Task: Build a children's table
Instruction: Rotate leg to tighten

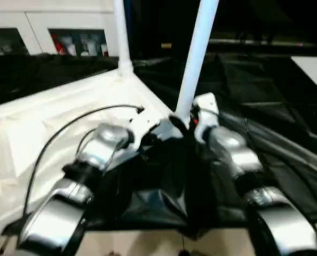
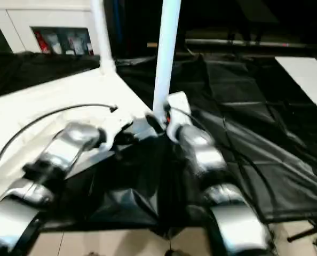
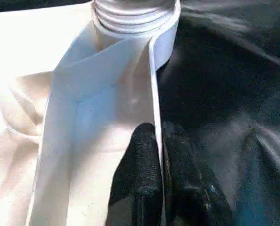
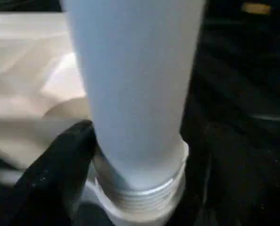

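Here, the upturned white table top (image 1: 46, 114), laid on black sheeting (image 2: 244, 133), is pinched at its rim by the closed left gripper (image 3: 160, 141) beside the near corner socket (image 4: 144, 207), where an upright leg (image 1: 197, 58) is clasped by the right gripper (image 1: 193, 120).

top (image 1: 52, 117): upside down on the sheet (image 1: 265, 106), at 10 to 11 o'clock of the arms
far leg (image 1: 121, 32): upright in the top's far corner, at 12 o'clock
near leg (image 1: 198, 53): upright at the top's near corner, right of the far leg, at 1 o'clock
left gripper (image 3: 160, 165): on the top's edge wall, just before the near leg
right gripper (image 1: 193, 120): at the near leg's base, right of the left one
cabinet (image 1: 68, 32): behind the top, at 11 o'clock
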You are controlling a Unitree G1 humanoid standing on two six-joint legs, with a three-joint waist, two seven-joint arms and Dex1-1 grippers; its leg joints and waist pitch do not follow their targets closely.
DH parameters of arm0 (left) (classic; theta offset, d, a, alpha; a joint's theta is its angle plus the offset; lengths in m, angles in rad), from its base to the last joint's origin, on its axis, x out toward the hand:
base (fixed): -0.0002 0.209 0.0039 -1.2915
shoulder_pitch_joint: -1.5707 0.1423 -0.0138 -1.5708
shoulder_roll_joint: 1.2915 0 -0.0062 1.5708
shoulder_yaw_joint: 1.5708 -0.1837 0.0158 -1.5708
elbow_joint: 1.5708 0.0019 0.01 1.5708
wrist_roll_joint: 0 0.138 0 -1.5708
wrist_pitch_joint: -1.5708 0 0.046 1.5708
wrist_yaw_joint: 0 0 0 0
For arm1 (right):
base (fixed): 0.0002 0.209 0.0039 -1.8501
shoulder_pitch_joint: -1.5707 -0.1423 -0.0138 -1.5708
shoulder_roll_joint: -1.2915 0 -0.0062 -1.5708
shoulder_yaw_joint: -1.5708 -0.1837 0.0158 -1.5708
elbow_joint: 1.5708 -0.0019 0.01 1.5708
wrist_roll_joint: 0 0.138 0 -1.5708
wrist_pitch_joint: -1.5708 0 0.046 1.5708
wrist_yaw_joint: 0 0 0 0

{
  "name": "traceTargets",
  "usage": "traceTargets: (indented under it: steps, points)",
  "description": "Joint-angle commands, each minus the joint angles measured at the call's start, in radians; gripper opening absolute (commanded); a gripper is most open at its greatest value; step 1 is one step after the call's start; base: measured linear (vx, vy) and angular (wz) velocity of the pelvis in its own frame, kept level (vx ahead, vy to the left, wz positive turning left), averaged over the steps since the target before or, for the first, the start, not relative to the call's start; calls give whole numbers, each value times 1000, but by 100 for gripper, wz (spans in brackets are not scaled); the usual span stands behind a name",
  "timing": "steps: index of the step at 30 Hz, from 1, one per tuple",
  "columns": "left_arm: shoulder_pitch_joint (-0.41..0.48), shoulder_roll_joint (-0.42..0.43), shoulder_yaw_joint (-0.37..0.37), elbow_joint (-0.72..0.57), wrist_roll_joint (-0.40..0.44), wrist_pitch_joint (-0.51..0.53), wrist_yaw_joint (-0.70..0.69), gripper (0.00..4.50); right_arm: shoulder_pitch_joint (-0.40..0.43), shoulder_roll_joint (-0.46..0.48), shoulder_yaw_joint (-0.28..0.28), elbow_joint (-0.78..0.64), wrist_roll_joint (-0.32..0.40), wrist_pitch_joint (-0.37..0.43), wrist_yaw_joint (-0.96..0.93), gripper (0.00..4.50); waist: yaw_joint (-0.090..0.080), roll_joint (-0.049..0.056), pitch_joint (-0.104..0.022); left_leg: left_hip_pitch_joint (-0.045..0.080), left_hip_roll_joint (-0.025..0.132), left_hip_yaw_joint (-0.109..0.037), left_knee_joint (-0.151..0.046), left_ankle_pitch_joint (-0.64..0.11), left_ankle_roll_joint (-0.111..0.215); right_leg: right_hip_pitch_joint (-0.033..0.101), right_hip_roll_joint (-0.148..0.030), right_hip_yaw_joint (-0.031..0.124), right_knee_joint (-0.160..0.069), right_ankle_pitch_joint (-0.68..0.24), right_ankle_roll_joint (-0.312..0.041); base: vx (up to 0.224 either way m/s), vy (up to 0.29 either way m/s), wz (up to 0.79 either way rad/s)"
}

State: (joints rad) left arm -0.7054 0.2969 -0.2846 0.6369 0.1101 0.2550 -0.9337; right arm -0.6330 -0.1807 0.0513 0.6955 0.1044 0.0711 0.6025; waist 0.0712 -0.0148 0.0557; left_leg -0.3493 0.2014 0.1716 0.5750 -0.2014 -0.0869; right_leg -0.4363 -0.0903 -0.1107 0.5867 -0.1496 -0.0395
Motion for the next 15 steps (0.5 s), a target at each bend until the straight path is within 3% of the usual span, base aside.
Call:
traceTargets:
  steps: [1, 3, 6, 9, 15]
  points:
    - [15, 8, -10, -39, -35, -78, -60, 0, 8, -22, 6, -42, -1, 16, 40, 398, 6, -13, -71, -8, 24, 5, -56, -97, 105, 84, -61, 58, -57, -227, -170, 0, 0, 0]
    - [56, 47, -25, -112, -59, -105, -142, 0, 71, -72, 26, -161, 67, 61, 187, 398, 11, -12, -68, -8, 26, 5, -55, -100, 101, 83, -59, 60, -56, -227, -170, 0, 0, 0]
    - [83, 68, -25, -165, -87, -102, -194, 0, 121, -125, 56, -245, 102, 85, 317, 398, 18, -12, -72, -6, 27, 6, -52, -82, 107, 82, -57, 61, -47, -180, -182, 0, 0, 0]
    - [110, 81, -21, -226, -121, -79, -246, 0, 147, -159, 85, -281, 101, 92, 381, 398, 20, -11, -71, -7, 28, 5, -53, -90, 98, 82, -59, 59, -50, -200, -186, 0, 0, 0]
    - [139, 99, -29, -270, -131, -75, -286, 0, 164, -165, 120, -279, 66, 72, 406, 398, 20, -18, -69, -7, 25, 5, -52, -110, 73, 79, -58, 59, -56, -279, -156, 0, 0, 0]
